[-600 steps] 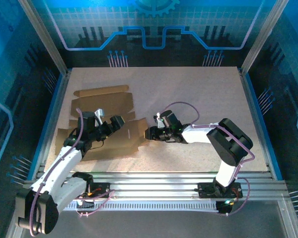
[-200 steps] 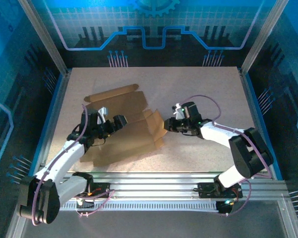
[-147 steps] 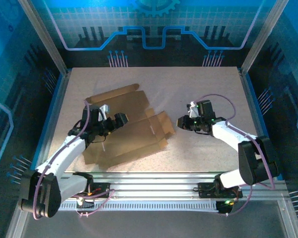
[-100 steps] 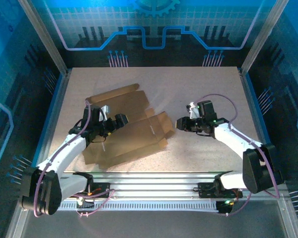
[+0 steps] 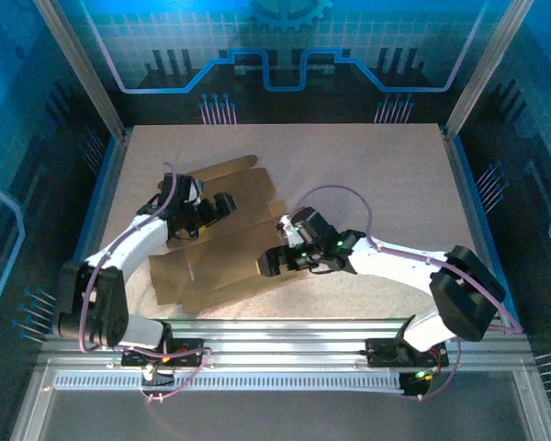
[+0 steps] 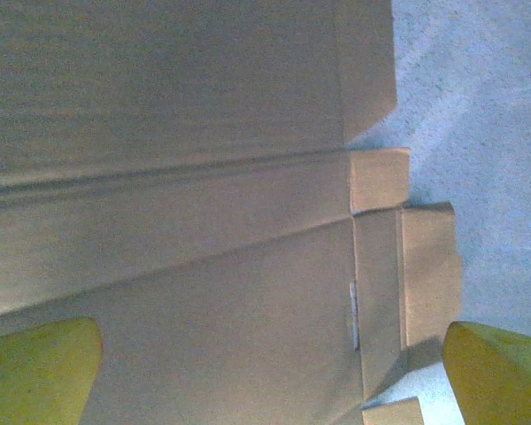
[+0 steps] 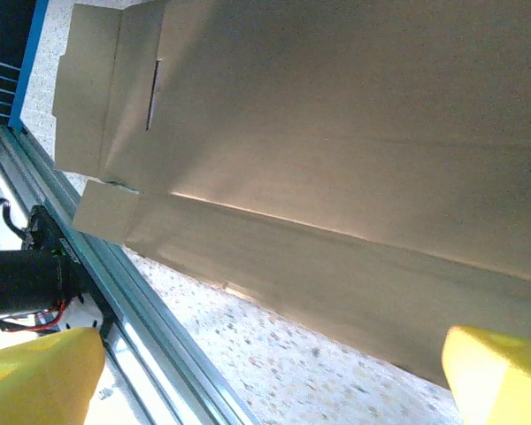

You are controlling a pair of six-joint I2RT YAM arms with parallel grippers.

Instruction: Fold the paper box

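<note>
Swinging in from the bare right side of the table, the right gripper now hangs over the near right edge of the paper box, and the end flap that stood raised there appears to lie lower. The brown cut-out sheet is spread open on the table's left half. Over its far panel hovers the left gripper, seemingly placed to steady the sheet while its partner works a flap. Both wrist views show yellow fingers spread wide above cardboard, gripping nothing. Folding looks barely begun.
</note>
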